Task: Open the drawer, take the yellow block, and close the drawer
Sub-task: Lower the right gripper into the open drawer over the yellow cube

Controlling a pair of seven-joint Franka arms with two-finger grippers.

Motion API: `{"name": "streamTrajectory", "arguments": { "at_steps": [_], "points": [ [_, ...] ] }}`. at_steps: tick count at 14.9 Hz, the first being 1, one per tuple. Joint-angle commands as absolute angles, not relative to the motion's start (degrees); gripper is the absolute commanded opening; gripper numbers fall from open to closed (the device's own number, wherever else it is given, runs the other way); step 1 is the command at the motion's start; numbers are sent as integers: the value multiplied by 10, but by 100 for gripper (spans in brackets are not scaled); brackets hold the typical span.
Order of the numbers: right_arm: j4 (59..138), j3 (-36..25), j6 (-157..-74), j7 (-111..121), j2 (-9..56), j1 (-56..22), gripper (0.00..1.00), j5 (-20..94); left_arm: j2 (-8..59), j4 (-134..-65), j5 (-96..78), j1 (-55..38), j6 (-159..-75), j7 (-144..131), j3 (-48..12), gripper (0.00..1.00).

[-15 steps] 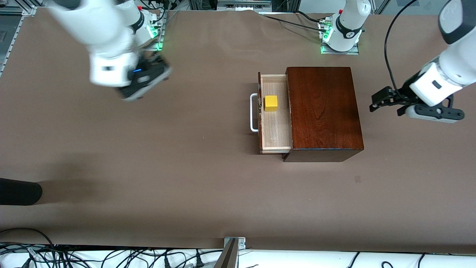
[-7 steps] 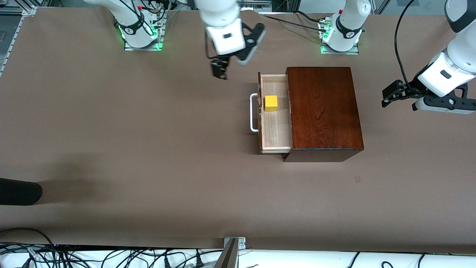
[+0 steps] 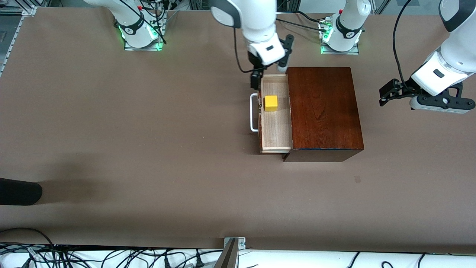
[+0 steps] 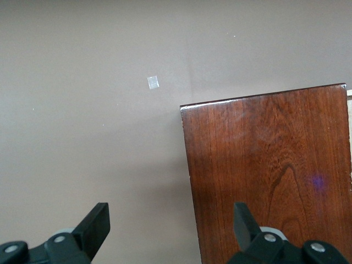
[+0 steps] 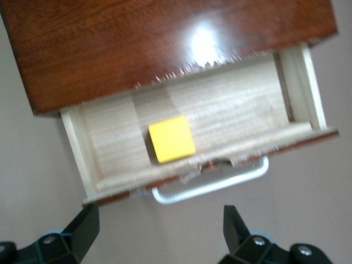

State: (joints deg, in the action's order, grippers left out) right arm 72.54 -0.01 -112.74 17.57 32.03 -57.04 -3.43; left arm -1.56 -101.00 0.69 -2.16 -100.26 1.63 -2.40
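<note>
The drawer [image 3: 276, 124] of the dark wooden box [image 3: 323, 111] stands pulled open, its white handle [image 3: 254, 113] facing the right arm's end of the table. The yellow block [image 3: 271, 103] sits on the drawer's pale floor, just inside the front panel. My right gripper [image 3: 268, 73] is open and empty over the drawer's end toward the robot bases. The right wrist view shows the block [image 5: 171, 138], drawer [image 5: 231, 115] and handle [image 5: 214, 184] below its gripper [image 5: 159, 228]. My left gripper [image 3: 388, 93] is open and empty, waiting in the air beside the box [image 4: 269, 165].
A dark rounded object [image 3: 18, 191] lies at the table edge at the right arm's end. A small pale patch [image 3: 357, 179] marks the cloth nearer the camera than the box. Cables and a metal bracket [image 3: 232, 247] run along the front edge.
My right arm has swung from the right arm's end of the table to over the open drawer. My left gripper has shifted slightly. Drawer and block have not moved.
</note>
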Motion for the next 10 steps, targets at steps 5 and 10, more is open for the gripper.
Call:
{"name": "streamTrajectory", "arguments": {
  "at_steps": [5,10],
  "points": [
    [616,-9,-1139,240,445,-585,100,-65,-21,-1000,22,-23,-981,22,-30,100],
    [616,-9,-1156,240,465,-591,100,-71,-21,-1000,22,-23,-981,22,-31,100]
  ]
}}
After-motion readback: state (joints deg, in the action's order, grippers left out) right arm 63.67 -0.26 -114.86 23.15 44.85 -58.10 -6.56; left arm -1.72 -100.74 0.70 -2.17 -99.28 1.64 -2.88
